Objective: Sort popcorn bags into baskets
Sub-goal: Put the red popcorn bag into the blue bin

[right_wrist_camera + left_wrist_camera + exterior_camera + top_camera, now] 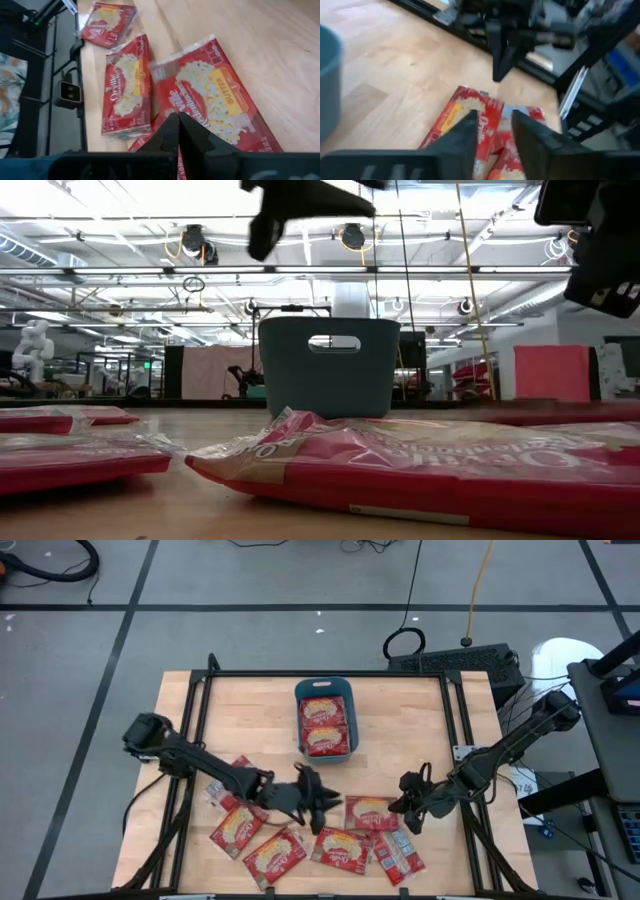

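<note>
The teal basket (325, 690) stands at the table's far middle with two red popcorn bags (325, 726) lying in it. Several more popcorn bags lie flat along the near edge (275, 853), (372, 812), (210, 95). My left gripper (318, 802) hovers open and empty over the bags near the middle (465, 107), clear of them. My right gripper (408, 802) hangs shut and empty above the bags on the right (127, 95). In the low view both grippers show high above the tabletop, with my left gripper (300, 205) at the picture's top.
Bare wood (400, 730) lies between the basket and the row of bags. Black frame rails (200, 720) run along the table's left and right sides. A bag (228, 785) lies under the left arm. A bag's edge (420, 470) fills the low view's foreground.
</note>
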Robot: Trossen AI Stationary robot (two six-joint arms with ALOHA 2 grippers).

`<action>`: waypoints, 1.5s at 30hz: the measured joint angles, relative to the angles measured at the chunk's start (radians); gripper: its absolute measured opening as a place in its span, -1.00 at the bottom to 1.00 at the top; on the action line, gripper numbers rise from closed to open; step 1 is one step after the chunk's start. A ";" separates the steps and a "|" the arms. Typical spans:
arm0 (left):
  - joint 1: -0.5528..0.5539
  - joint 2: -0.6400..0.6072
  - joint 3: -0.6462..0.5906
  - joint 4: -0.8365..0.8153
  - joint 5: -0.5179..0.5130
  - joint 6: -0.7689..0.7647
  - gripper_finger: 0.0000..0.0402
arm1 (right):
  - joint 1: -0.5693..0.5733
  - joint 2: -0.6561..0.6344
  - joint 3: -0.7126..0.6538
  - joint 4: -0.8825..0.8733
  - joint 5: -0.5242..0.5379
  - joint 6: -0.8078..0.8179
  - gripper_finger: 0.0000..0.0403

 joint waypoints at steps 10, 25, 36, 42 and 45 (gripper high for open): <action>0.001 0.218 0.194 -0.141 0.043 -0.053 0.25 | 0.039 0.007 0.000 -0.002 -0.152 -0.110 -0.96; 0.041 0.242 0.203 -0.315 0.118 -0.040 -0.18 | 0.148 0.158 -0.042 -0.007 -0.073 -0.713 0.15; 0.048 0.242 0.203 -0.293 0.229 -0.055 -0.34 | 0.148 0.253 -0.042 -0.031 0.069 -1.104 0.05; 0.057 0.242 0.203 -0.297 0.231 -0.034 -0.35 | 0.127 0.252 -0.076 0.047 0.103 -1.316 -0.13; 0.065 0.242 0.203 -0.299 0.235 -0.032 -0.35 | 0.114 0.257 -0.106 0.120 0.083 -1.356 -0.30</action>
